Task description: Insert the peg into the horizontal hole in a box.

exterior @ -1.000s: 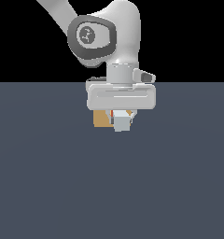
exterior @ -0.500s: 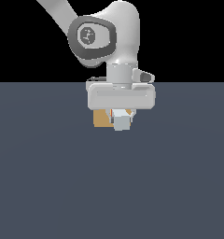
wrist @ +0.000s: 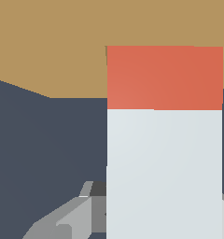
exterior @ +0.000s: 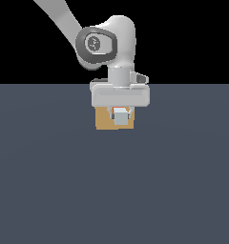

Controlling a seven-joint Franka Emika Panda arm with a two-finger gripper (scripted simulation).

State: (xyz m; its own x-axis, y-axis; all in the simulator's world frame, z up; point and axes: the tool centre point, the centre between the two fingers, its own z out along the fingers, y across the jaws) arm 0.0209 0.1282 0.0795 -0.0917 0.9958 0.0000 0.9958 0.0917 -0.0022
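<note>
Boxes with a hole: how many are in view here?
1. The box sits on the floor behind the gripper, which holds the peg in front of it. The hole itself is hidden by the peg.

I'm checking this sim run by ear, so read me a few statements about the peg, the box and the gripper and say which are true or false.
1. The gripper holds the peg. True.
2. The peg's red-orange end points toward the box. True.
3. The peg lies flat on the floor, away from the arm. False: it sits between the gripper's fingers, in front of the box.
4. The box is blue. False: it is tan.
5. In the wrist view the red-orange end overlaps the tan box face. True.
</note>
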